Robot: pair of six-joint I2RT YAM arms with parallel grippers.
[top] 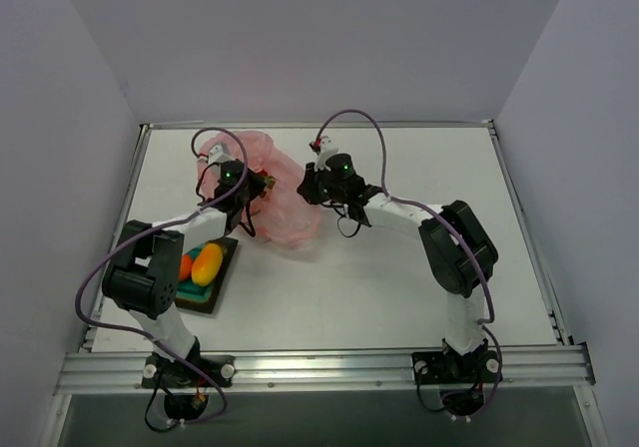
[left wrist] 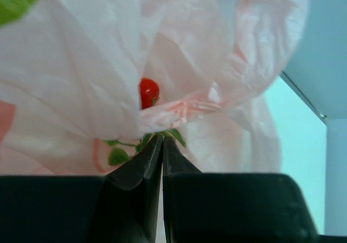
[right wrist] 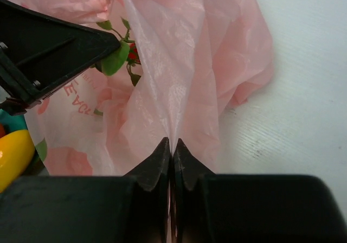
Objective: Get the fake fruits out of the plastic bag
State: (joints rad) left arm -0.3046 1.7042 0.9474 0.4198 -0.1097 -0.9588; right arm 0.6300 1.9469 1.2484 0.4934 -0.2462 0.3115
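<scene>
The pink plastic bag (top: 290,218) lies crumpled at the table's middle left. My left gripper (top: 262,183) is at the bag's mouth; its jaws (left wrist: 162,137) are shut on the green leaves of the small red fruit (left wrist: 148,91), which sits half hidden behind folds of film (left wrist: 81,64). My right gripper (top: 308,183) is shut on a pinched fold of the bag (right wrist: 184,64), jaws (right wrist: 173,142) closed. The red fruit and its leaves also show in the right wrist view (right wrist: 132,53). The round orange fruit (top: 186,265) and the oval yellow-orange fruit (top: 208,263) lie outside the bag.
A dark square tray with teal inside (top: 222,285) stands left of the bag, near the left arm, holding the two fruits. The yellow fruit (right wrist: 13,156) shows at the right wrist view's left edge. White walls enclose the table.
</scene>
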